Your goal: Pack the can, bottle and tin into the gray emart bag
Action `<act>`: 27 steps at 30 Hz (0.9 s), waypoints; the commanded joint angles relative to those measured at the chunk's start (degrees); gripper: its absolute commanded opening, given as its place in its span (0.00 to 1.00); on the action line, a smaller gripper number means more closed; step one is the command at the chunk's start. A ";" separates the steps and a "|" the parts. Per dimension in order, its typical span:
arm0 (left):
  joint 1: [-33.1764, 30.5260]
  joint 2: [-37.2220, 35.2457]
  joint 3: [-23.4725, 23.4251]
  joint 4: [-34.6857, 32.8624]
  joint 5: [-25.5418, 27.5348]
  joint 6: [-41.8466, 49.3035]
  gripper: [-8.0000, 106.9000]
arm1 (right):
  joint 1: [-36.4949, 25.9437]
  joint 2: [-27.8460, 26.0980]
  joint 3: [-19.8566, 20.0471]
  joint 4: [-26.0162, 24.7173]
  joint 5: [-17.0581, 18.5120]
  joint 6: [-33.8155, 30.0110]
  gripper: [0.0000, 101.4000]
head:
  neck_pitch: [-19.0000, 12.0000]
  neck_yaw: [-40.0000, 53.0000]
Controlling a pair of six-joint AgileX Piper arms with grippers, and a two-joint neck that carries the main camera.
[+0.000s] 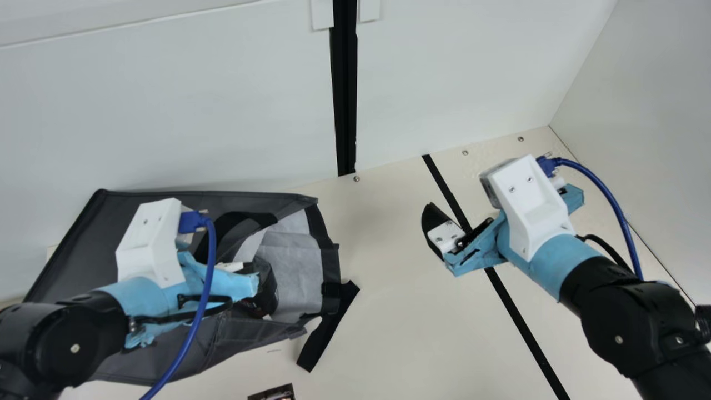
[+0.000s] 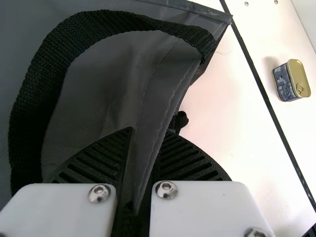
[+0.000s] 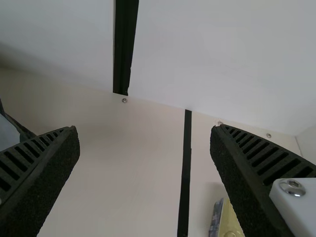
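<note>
From my post I have the bag (image 1: 72,239) lying on the left part of the desk (image 1: 389,311), its mouth facing right and its pale lining (image 1: 294,261) exposed. My left gripper (image 1: 233,264) is at that mouth, and the left wrist view shows its two ribbed fingers (image 2: 190,160) closed on the bag's gray edge, with a fold of cloth pinched between them. A black handle (image 2: 47,74) loops over the gray cloth right beside that grip. In the main view a dark rounded shape sits at the mouth, partly behind the arm; I cannot tell what it is. A black strap (image 1: 328,328) trails from the mouth onto the desk. My right gripper (image 1: 456,228) is wide and holds nothing, poised above the desk near the black line (image 1: 516,311). The tin (image 2: 291,81) lies on the desk across that line from the bag; the right wrist view has it low down, just beside one finger, partly hidden. A dark printed item (image 1: 272,393) pokes in at the main view's bottom edge, too cut off for me to identify.
</note>
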 commanded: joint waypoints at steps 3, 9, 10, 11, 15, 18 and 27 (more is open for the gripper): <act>0.00 0.00 0.00 0.00 0.00 0.00 0.16 | -0.38 -0.73 -0.90 -3.33 1.56 3.22 0.90 | -1.30 -0.05; 0.00 0.00 0.00 0.00 0.00 0.00 0.16 | -1.72 -2.34 -1.74 -7.67 3.83 6.76 0.90 | -1.30 -0.05; 0.00 0.00 0.00 0.00 0.00 0.00 0.16 | -2.07 -2.64 -1.86 -8.36 4.27 7.35 0.90 | -1.30 -0.05; 0.00 0.00 0.00 0.00 0.00 0.00 0.16 | -2.41 -2.94 -1.99 -9.10 4.70 7.99 0.90 | -1.30 -0.05; 0.00 0.00 0.00 0.00 0.00 0.00 0.16 | -3.56 -4.08 -2.49 -11.93 6.42 10.43 0.90 | -1.30 -0.05; 0.00 0.00 0.00 0.00 0.00 0.00 0.16 | -4.16 -4.94 -2.81 -14.06 7.56 12.30 0.90 | -1.30 -0.05; 0.00 0.00 0.00 0.00 0.00 0.00 0.16 | -5.71 -6.72 -5.33 -20.72 12.66 18.79 0.90 | -1.30 -0.05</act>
